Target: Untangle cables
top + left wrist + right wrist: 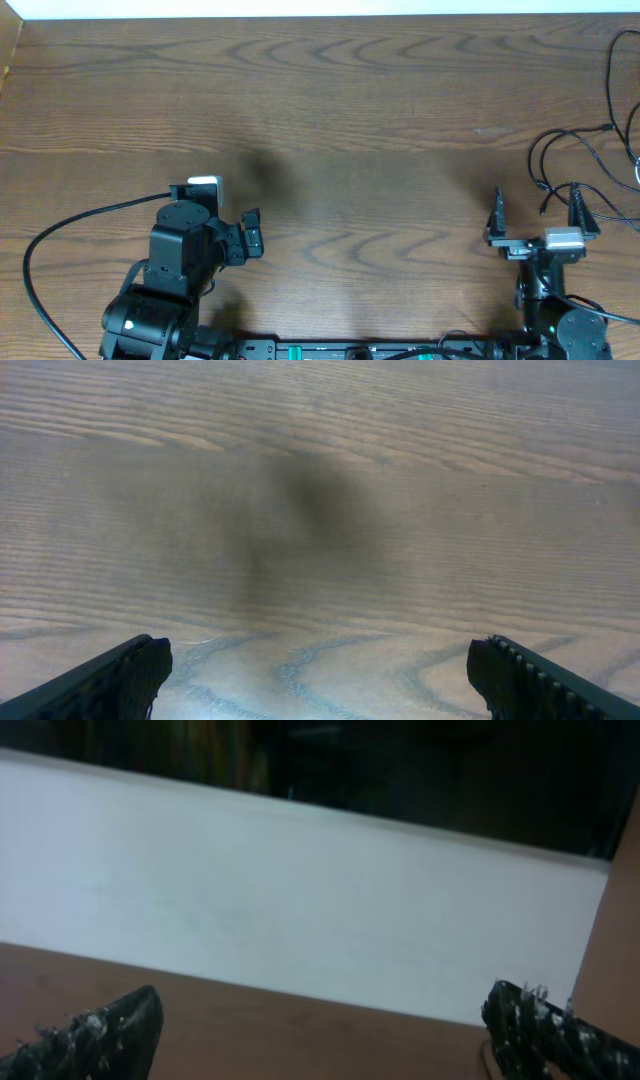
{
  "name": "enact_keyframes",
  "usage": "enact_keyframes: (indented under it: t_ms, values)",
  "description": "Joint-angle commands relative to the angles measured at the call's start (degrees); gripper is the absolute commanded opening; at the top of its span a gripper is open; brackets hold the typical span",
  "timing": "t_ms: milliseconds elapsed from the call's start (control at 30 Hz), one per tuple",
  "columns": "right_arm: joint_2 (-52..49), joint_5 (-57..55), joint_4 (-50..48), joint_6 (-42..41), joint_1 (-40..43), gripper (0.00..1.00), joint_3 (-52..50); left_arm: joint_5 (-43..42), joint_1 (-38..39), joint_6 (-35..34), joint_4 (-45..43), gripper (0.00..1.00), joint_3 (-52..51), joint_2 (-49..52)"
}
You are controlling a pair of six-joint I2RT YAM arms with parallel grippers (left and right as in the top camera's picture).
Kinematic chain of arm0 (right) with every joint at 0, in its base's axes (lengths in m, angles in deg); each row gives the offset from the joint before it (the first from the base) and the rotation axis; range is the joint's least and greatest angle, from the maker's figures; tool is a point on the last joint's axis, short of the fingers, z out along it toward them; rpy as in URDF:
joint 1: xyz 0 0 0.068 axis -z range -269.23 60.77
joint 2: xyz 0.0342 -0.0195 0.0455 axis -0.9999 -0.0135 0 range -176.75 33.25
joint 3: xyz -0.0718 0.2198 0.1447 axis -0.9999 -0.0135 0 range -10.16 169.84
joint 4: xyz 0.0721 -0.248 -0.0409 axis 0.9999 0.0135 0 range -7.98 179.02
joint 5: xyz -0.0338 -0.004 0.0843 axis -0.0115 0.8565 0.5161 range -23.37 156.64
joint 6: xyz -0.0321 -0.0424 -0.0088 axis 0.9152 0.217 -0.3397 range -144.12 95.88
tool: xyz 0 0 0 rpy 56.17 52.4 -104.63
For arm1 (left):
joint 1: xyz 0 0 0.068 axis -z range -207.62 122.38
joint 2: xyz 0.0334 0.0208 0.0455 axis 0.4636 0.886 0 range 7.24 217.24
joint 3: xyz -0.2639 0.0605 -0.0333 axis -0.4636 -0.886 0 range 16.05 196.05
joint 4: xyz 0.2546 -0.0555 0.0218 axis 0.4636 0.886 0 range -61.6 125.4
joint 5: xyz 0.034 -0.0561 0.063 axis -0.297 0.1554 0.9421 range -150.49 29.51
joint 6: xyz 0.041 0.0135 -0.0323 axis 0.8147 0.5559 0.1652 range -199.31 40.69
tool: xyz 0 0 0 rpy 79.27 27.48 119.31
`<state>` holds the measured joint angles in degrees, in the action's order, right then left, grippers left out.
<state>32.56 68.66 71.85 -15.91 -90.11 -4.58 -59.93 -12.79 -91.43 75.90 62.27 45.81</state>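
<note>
Thin black cables [575,150] lie in loose loops at the table's right edge and run out of the overhead view. A pale cord [633,115] may lie beside them; I cannot tell for sure. My right gripper [537,212] is open and empty, just in front of the loops, with a plug end [545,205] between its fingers' line. Its wrist view [320,1030] shows wide-apart fingers before a white wall and a strip of bare table, with a thin dark line [486,1058] by the right finger. My left gripper [254,230] is open and empty at the front left, far from the cables. Its wrist view [320,670] shows only wood.
A thicker black wire [70,225] curves from the left arm base across the front left. A white wall [300,8] borders the table's far edge and also crosses the right wrist view [300,890].
</note>
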Motion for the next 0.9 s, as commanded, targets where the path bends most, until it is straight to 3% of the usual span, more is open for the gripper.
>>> enact_keyframes:
  t_ms: [0,267,867]
  values:
    - [0.4,-2.0,-0.3,0.7,0.4,0.99,-3.9,1.0,0.1,0.5,0.0,1.0,-0.3,0.0]
    - [0.4,-2.1,15.3,3.2,0.4,0.99,-5.2,1.0,0.1,0.5,0.0,1.0,-0.3,0.0]
    - [0.4,-1.4,14.5,4.1,0.4,0.99,-5.3,1.0,0.1,0.5,0.0,1.0,-0.3,0.0]
